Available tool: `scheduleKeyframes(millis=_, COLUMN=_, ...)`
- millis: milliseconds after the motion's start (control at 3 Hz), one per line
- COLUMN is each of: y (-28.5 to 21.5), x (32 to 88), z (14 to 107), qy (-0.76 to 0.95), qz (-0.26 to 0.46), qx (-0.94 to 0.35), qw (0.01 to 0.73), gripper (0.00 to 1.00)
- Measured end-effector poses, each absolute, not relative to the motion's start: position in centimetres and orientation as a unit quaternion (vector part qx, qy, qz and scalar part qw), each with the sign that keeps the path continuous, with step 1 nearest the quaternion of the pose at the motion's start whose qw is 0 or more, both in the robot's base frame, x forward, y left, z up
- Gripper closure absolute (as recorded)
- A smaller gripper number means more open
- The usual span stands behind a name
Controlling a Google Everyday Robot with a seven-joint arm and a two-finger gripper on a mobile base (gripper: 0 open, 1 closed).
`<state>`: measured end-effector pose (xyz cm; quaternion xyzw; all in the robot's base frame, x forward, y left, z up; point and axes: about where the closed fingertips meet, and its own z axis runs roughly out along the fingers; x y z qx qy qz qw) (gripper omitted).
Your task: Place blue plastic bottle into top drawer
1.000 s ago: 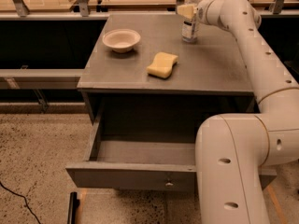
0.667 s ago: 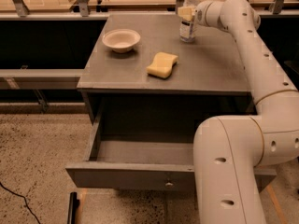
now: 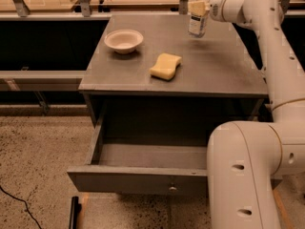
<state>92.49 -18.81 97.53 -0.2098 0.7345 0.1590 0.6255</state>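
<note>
- I see the bottle [image 3: 197, 26] upright at the far right corner of the bench [image 3: 217, 68], close to the back edge. It is a slim, clear one with a pale label carrying dark print.
- My gripper [image 3: 198, 7] is closed around the bottle's upper part, with a yellowish finger pad [image 3: 196, 7] pressed against the side facing me. The neck of the bottle sticks up above the grip.
- A small shadow lies on the bench right under the bottle's base. I cannot tell whether the base is resting on the surface or held just above it.
- The arm [image 3: 269, 46] reaches the bottle from the right, running along the right edge of the bench toward the back. Its thick lower section [image 3: 243, 175] fills the near right of my view and hides the right end of the drawer.
- The drawer [image 3: 133, 179] is pulled well out below the front edge of the bench, with its inside floor in plain sight. A small round knob [image 3: 172, 189] sits on the front panel.
- A yellow sponge [image 3: 166, 66] lies flat near the middle of the bench, well apart from the bottle.
- A pale shallow bowl [image 3: 123, 40] stands near the far left corner, apart from the sponge.
- On the speckled floor [image 3: 43, 151], a thin dark cable [image 3: 16, 205] trails off the lower left.
</note>
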Motion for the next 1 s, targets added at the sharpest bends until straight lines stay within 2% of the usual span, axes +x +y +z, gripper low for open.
scheduleKeyframes(millis=667, y=-19.3, x=88.2, z=101.3, qy=0.697, qz=0.179, qx=-0.251, qw=0.647, gripper=1.00)
scheduleKeyframes(millis=1000, y=-18.4, x=88.4, z=99.8, qy=0.704, qz=0.186, qx=-0.253, qw=0.637, gripper=1.00)
